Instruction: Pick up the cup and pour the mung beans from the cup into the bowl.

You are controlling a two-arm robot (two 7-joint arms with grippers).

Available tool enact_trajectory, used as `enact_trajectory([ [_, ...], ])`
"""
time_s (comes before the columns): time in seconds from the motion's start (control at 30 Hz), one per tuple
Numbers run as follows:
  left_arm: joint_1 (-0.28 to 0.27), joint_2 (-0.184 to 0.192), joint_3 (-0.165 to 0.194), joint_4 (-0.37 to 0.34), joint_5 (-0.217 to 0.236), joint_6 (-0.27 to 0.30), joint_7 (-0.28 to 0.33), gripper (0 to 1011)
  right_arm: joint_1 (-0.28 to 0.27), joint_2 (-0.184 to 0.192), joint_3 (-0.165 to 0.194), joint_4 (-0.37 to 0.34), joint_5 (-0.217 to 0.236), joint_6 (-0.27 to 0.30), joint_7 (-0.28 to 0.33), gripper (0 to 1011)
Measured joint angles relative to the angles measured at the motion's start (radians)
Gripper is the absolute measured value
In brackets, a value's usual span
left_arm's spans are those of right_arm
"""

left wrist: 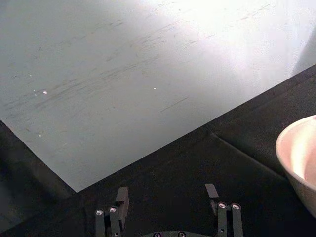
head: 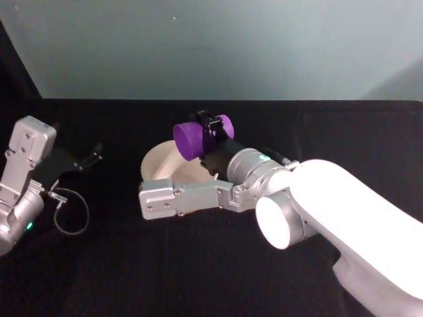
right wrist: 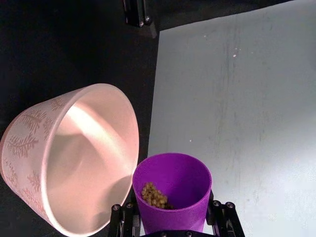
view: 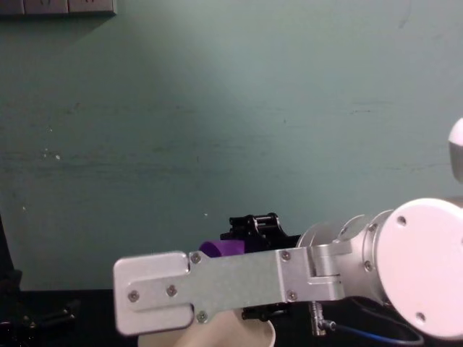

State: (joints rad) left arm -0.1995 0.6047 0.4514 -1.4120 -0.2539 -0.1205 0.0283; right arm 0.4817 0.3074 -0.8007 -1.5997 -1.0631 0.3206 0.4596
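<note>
the right hand (head: pixel 209 140) is pinching the small purple plastic cup (head: pixel 195 140), one finger on each side of its wall, and holds it in the air above the far part of the wide round off-white bowl (head: pixel 158 165). in the head view the cup is tipped far over, almost on its side, with its wider end toward the robot's left. in the right wrist view the cup (right wrist: pixel 173 190) sits between the black fingers (right wrist: pixel 220 217), its mouth just beside the bowl's rim (right wrist: pixel 134 129), and a small heap of mung beans (right wrist: pixel 154 195) lies against its inner wall. the chest view shows the cup (view: pixel 223 249) above the bowl (view: pixel 217 340). the bowl stands on the black-covered bench (head: pixel 132 264). the left hand (head: pixel 91 157) hangs at the bench's left side, well apart from the bowl, its fingers (left wrist: pixel 121 200) spread and holding nothing.
</note>
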Motion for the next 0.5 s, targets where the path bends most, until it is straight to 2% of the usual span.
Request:
enact_trajectory([
  [0.5, 0.000, 0.000, 0.000, 0.000, 0.000, 0.000, 0.000, 1000, -0.006, -0.013, -0.004, 0.016, -0.077, -0.014, 0.019, 718],
])
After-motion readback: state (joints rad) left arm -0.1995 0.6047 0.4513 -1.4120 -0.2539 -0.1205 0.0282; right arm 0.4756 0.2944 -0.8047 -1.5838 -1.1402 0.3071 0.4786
